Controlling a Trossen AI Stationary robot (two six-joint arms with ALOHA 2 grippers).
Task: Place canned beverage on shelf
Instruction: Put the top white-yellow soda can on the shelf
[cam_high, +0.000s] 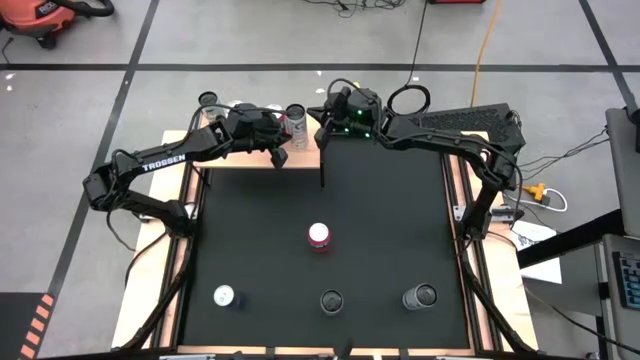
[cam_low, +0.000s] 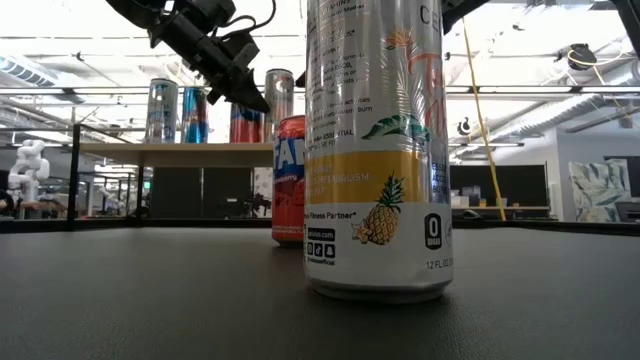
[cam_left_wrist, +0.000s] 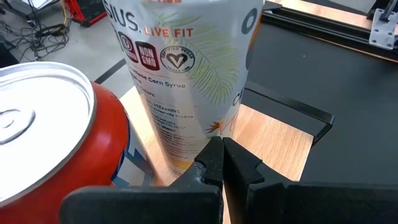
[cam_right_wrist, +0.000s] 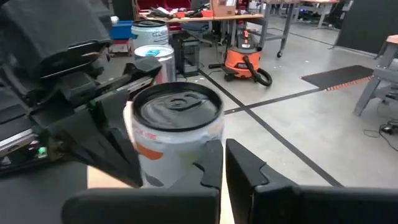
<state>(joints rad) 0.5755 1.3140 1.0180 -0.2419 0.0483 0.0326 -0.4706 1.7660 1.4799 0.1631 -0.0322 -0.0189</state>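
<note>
High view shows you four cans already on the shelf (cam_high: 300, 158), both the left gripper (cam_high: 279, 157) and right gripper (cam_high: 323, 138) shut and empty beside them, and four more, including the red can (cam_high: 319, 237), waiting on the mat (cam_high: 390, 230).

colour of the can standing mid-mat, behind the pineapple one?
Red can with white lettering on its side; its top looks pink-white from above. Low view shows it best.

Bright overhead lighting; near wrist-view cans blurred.
</note>
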